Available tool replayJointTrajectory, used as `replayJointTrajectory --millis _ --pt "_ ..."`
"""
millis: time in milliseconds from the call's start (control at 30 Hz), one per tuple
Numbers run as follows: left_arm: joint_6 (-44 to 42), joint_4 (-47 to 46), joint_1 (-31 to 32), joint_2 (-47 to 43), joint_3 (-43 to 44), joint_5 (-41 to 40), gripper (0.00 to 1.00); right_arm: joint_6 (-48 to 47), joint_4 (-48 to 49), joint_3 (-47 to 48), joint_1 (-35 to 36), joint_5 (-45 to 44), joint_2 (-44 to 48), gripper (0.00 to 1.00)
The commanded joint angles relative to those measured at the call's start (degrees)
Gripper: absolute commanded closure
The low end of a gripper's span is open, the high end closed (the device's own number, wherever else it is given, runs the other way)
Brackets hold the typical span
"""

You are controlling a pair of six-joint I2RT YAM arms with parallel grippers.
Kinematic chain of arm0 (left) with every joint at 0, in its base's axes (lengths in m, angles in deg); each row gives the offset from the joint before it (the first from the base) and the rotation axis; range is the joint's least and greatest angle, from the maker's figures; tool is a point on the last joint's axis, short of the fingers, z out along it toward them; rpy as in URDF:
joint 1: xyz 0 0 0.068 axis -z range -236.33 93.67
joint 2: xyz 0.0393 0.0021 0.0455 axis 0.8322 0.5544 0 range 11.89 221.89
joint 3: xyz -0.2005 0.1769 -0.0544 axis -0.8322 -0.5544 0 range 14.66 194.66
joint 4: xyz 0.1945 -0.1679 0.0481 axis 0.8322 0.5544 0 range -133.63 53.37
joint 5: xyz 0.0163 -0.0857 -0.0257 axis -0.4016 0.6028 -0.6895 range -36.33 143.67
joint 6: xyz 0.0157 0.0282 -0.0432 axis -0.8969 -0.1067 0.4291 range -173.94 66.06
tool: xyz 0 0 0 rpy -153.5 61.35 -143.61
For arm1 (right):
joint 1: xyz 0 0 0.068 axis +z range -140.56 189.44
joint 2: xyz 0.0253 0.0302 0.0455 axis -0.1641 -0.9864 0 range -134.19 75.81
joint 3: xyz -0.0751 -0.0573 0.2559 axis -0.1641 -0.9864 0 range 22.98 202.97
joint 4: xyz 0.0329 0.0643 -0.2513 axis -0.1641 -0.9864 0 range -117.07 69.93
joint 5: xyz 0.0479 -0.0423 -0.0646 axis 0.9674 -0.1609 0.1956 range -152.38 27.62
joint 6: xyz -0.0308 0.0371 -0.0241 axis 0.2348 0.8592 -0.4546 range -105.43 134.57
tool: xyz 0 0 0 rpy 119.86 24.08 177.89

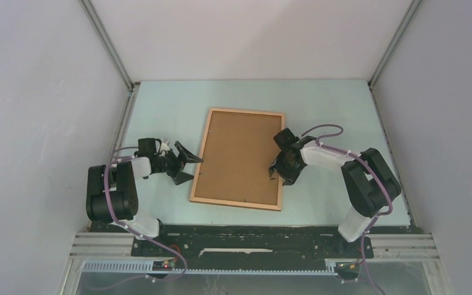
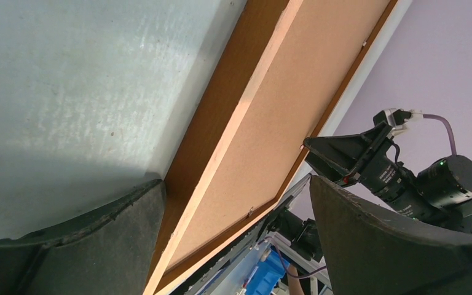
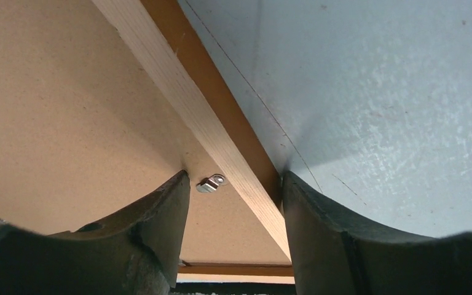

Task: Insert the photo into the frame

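Right end effector (image 1: 276,172) sits low over the right rail (image 3: 221,141) of the frame (image 1: 246,111), jaws apart and straddling it. One finger (image 3: 160,221) is on the board (image 1: 239,157) side, the other on the tabletop (image 1: 160,104) side. The outer finger looks to be against the wood. The inner one shows a gap, with a small metal clip (image 3: 211,182) lying in it. Not a grip yet, by my reading.

Left end effector (image 1: 192,168) is spread wide, just beside the frame's left edge and holding nothing. Probably placed there to steady or block the frame if it slides.

Frame lies flat, back side up, mid-tabletop between the arms. Board fills the opening.

Photo is not in sight from any view. Cannot tell whether it lies under the board or elsewhere.

Judgement: the right side is working at the clip or rail, either to free the board or to lift that edge. Straddling the rail suits a pinch on thin wood. Risk: the frame skids left when squeezed or pried.
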Motion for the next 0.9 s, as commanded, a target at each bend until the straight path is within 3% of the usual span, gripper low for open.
replayJointTrajectory --millis 0,333,533,700,867 --pt "1.4 -0.59 0.33 0.11 -1.76 2.07 0.04 4.16 -4.09 2.89 3.16 -2.07 -1.09 0.38" --pt "1.9 -1.42 -0.28 -0.3 -2.22 2.58 0.05 1.05 -6.15 3.65 5.25 -3.64 -1.48 0.58" --pt "2.07 -1.71 -0.43 -0.48 -2.31 2.84 0.05 -3.35 -5.23 3.65 5.38 -3.71 -0.43 0.79" --pt "1.99 -1.79 -0.61 -0.73 -2.4 2.85 0.04 -12.32 -3.25 3.57 4.27 -2.3 -0.8 1.0" --pt "1.9 -1.79 -0.76 -0.77 -2.4 2.76 0.04 -22.05 -0.72 3.63 2.42 -0.12 -1.23 1.0"
